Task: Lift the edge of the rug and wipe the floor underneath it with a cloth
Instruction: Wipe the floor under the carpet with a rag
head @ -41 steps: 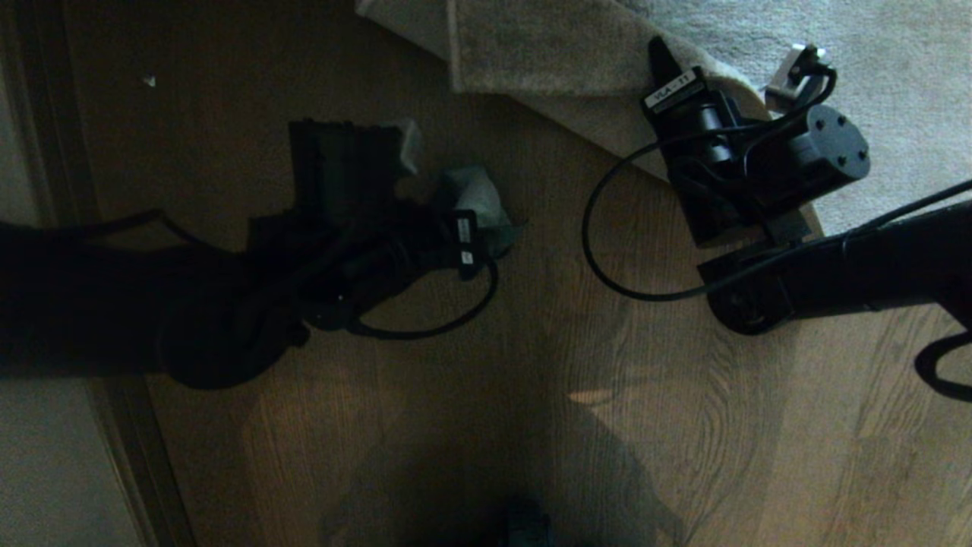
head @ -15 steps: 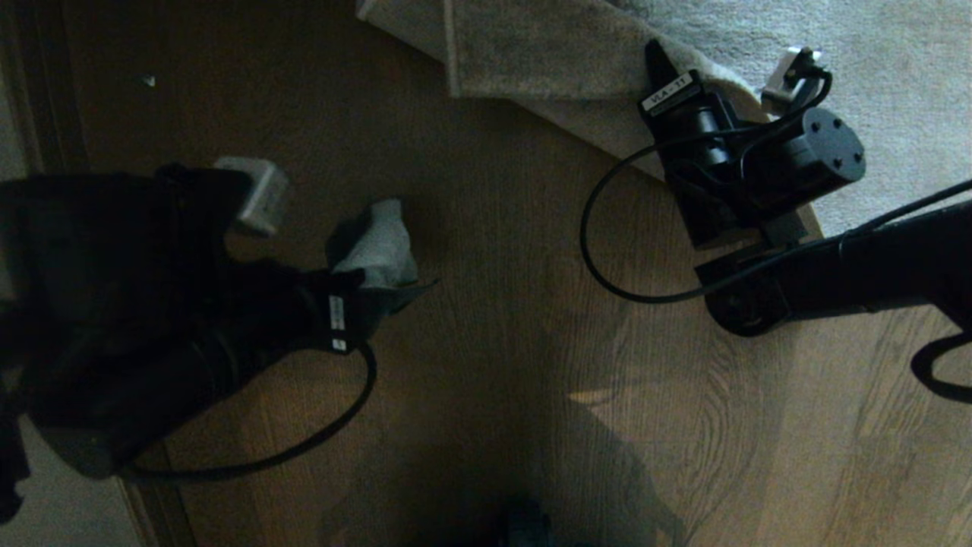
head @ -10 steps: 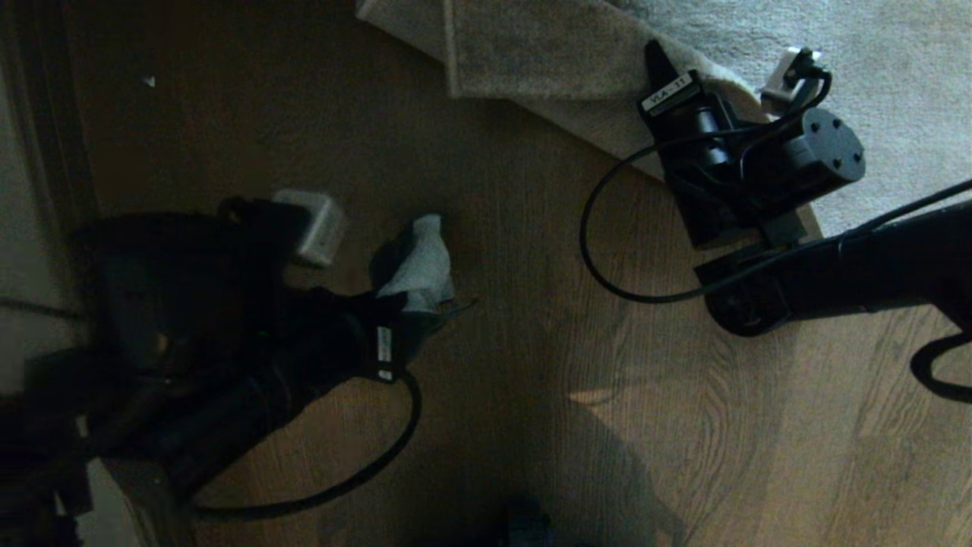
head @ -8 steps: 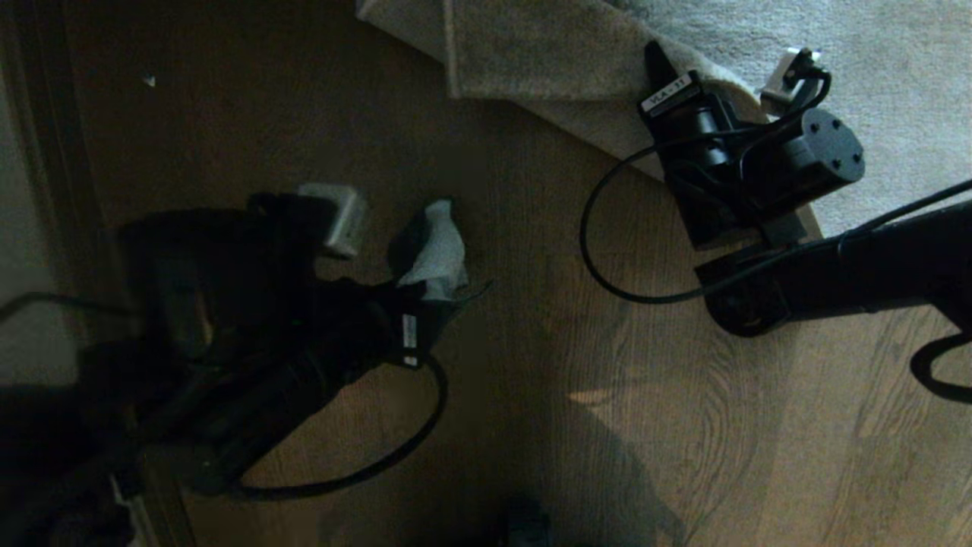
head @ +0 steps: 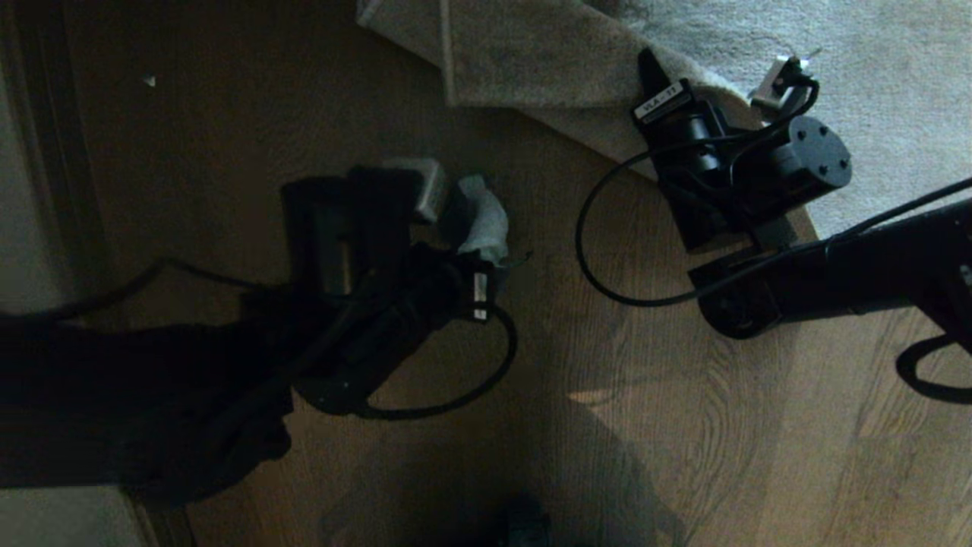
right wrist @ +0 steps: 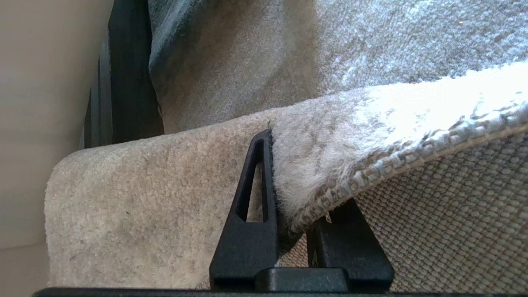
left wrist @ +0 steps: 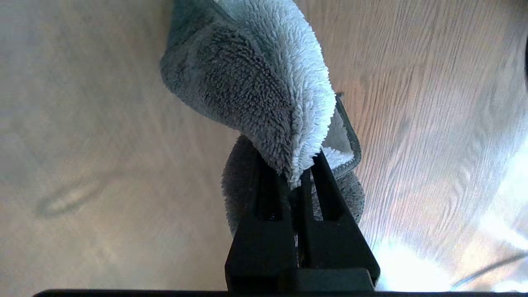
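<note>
Swung back toward the rug since a second ago: left gripper (head: pixel 486 251), then low by the dark strip at the left, now out over open floor (head: pixel 623 425) with the cloth (head: pixel 486 220) leading. Clamped tight on a bunched fold of that cloth (left wrist: pixel 264 82), fuzzy pile draped over both fingertips (left wrist: pixel 268 165), dark hem trailing beside. Judged mid-stroke in the wiping step, heading for the boards bared by the lifted rug. Further right, no change: right gripper (head: pixel 653 76) pinching the rug edge (head: pixel 531 68), pile above one finger (right wrist: pixel 255 165), woven backing against the other, corner folded back and held off the planks. Next called for: press cloth flat to wood, sweep up close beside the raised border, keep clear of the right arm's looping cable (head: pixel 600 266).
</note>
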Motion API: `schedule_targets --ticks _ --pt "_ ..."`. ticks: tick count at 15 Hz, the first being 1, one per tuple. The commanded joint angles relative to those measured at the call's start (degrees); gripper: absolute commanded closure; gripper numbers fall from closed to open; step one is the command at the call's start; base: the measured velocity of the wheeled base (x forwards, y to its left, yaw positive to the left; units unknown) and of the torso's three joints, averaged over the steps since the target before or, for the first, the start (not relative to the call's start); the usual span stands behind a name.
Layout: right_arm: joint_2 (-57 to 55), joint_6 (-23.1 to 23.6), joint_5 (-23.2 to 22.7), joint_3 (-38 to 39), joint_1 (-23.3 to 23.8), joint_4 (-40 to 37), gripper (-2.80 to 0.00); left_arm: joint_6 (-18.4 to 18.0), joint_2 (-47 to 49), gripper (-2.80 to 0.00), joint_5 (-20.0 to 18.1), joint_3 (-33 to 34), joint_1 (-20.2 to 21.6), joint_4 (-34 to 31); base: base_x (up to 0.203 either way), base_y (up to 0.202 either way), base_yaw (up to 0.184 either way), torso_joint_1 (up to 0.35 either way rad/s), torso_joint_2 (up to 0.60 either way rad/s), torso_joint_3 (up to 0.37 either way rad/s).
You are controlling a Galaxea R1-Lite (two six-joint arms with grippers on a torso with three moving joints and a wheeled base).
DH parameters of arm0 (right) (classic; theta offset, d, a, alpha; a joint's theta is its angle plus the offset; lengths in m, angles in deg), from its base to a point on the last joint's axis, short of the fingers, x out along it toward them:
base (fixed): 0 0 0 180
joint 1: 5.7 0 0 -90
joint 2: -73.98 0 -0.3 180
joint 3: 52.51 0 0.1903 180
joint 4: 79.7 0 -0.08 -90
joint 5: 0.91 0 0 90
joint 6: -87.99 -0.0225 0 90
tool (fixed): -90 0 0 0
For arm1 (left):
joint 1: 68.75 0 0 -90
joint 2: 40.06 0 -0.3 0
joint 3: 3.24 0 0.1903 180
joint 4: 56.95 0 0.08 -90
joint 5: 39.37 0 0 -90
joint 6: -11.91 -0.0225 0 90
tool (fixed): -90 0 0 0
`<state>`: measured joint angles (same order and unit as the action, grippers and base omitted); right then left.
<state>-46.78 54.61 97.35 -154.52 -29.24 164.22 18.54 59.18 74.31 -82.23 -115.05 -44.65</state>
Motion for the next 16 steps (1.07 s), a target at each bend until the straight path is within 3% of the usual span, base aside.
schedule_targets --ticks 1,6,16 --pt "-0.3 -0.2 0.1 0.1 0.1 2.7 0.0 0.0 4.1 0.0 0.2 -3.4 0.2 0.1 0.0 0.0 0.0 0.0 0.0 0.0" --pt "0.0 -0.2 0.1 0.2 0.0 2.7 0.0 -0.3 5.4 0.0 0.4 -6.2 2.2 -0.1 0.0 0.0 0.0 0.0 0.0 0.0" --pt "1.2 -0.1 0.1 0.5 0.0 2.7 0.0 -4.4 1.9 0.0 0.5 -8.3 9.4 0.2 0.0 0.0 0.0 0.0 0.0 0.0"
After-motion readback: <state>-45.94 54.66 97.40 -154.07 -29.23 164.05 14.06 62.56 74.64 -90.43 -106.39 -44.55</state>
